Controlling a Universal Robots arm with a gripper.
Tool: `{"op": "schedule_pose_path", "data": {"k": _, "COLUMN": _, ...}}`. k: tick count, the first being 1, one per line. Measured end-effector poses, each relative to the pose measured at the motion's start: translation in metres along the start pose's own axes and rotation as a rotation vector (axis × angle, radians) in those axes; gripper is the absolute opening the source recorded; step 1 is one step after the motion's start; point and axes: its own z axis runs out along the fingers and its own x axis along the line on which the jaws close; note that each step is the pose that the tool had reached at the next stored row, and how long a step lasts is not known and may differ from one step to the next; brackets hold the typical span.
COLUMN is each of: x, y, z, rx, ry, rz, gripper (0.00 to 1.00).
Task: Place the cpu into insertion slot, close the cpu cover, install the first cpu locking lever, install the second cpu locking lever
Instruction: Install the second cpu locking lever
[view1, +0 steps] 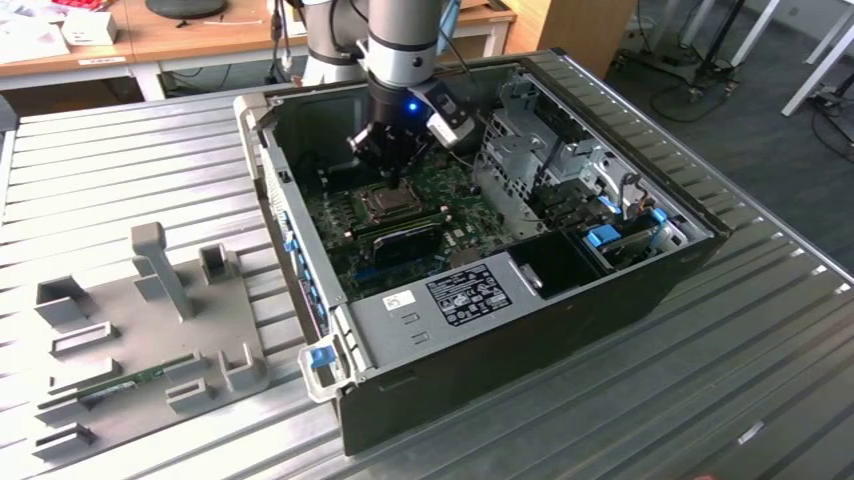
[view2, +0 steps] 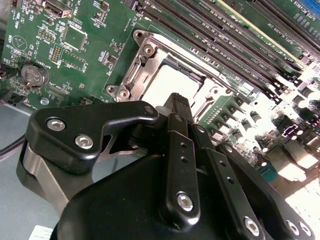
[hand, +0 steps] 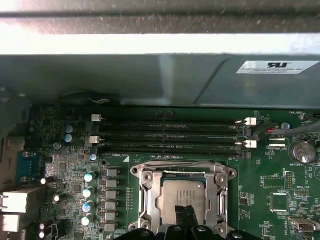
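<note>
Your gripper (hand: 186, 215): fingers pressed together, empty, poised over cpu (hand: 183, 200). Cpu seated in insertion slot (hand: 150, 200); cpu cover (hand: 183, 169) lowered around it, retaining chip.

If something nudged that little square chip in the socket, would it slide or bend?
The cpu looks flat, metal-topped and rigid, so bending seems unlikely. It sits inside the insertion slot, whose silver rim would probably stop sliding. Being small and thin, it is likely light, perhaps delicate underneath.

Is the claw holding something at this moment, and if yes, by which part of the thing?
No, it is holding nothing. The claw sits low over the cpu, which lies in the insertion slot under the cpu cover, but no grip is visible.
</note>
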Motion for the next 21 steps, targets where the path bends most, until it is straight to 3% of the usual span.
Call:
{"op": "schedule_pose_path", "data": {"k": 7, "x": -0.0001, "y": 0.0003, "z": -0.0062, "rx": -0.0001, "ry": 0.0, "rz": 0.0, "gripper": 0.1}}
{"op": "schedule_pose_path", "data": {"k": 14, "x": -0.0001, "y": 0.0004, "z": -0.0068, "rx": 0.0002, "ry": 0.0, "rz": 0.0, "gripper": 0.1}}
{"op": "schedule_pose_path", "data": {"k": 21, "x": -0.0002, "y": 0.0006, "z": -0.0121, "rx": 0.0002, "ry": 0.0, "rz": 0.0, "gripper": 0.1}}
